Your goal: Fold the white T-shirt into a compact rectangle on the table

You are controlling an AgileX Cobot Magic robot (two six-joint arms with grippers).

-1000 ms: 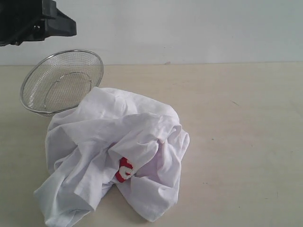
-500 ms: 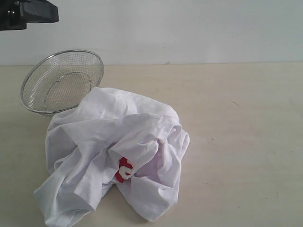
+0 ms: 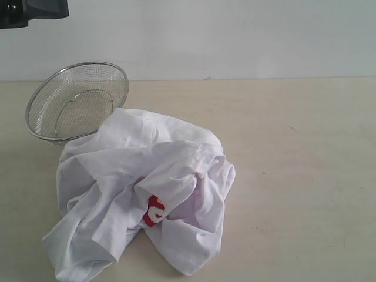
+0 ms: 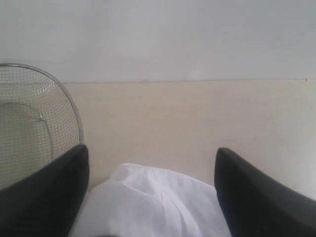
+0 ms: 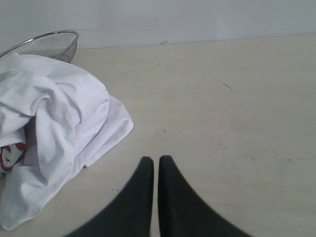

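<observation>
One white T-shirt (image 4: pixel 148 207) under left pincer (image 4: pixel 150 149)

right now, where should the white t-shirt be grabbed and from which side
Best bet: grip the thin loose flap at the near edge of the white T-shirt, coming from the bare table on the right. There the cloth lies flat in few layers, while the middle is bunched and the steel mesh bowl crowds the far left.

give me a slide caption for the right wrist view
Shut right gripper over the table, apart from the crumpled T-shirt, with the mesh bowl beyond it.
</observation>
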